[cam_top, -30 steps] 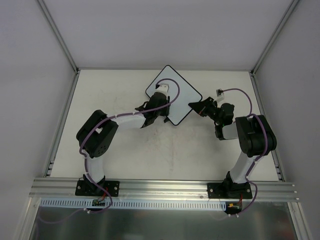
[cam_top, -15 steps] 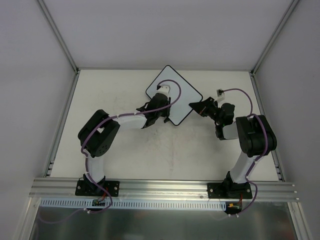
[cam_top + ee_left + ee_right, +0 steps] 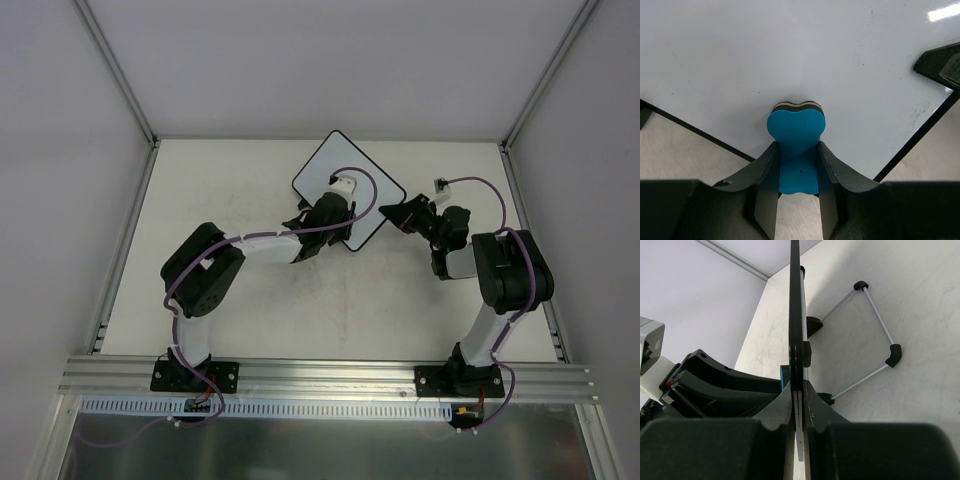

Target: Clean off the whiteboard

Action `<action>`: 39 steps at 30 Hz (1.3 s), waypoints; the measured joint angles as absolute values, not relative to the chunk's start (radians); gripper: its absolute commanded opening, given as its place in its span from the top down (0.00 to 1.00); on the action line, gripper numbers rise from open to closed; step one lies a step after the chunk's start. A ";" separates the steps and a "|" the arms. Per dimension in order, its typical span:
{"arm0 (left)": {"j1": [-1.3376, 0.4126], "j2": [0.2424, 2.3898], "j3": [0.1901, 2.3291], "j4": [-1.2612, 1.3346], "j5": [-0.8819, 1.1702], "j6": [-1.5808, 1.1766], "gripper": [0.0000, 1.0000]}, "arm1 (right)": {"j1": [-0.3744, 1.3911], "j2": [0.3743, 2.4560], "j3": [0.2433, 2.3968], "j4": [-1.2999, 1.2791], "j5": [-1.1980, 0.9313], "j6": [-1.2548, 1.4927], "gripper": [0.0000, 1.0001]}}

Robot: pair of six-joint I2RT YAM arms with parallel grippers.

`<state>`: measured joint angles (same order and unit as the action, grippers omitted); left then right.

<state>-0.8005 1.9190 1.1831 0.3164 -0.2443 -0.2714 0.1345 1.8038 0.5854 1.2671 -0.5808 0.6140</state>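
"From overhead, the whiteboard (image 3: 370, 178) sits cornerwise at the table's (image 3: 230, 190) far middle."

"Up close, the left gripper (image 3: 797, 150) pinches a blue eraser (image 3: 796, 127) flat against it."

"And the right gripper (image 3: 799, 405) clamps its thin rim edge-on. Stiff, light and slick, I'd guess, so grip the edges."

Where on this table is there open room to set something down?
Free: the far-left table between whiteboard and left rail, and the near middle between the arm bases. Crowded: far middle, where the left gripper holds the blue eraser on the board and the right gripper clamps its edge.
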 measured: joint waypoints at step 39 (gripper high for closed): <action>-0.730 1.967 1.256 0.286 -0.305 -0.295 1.00 | 0.132 1.803 0.585 1.267 -0.581 0.614 1.00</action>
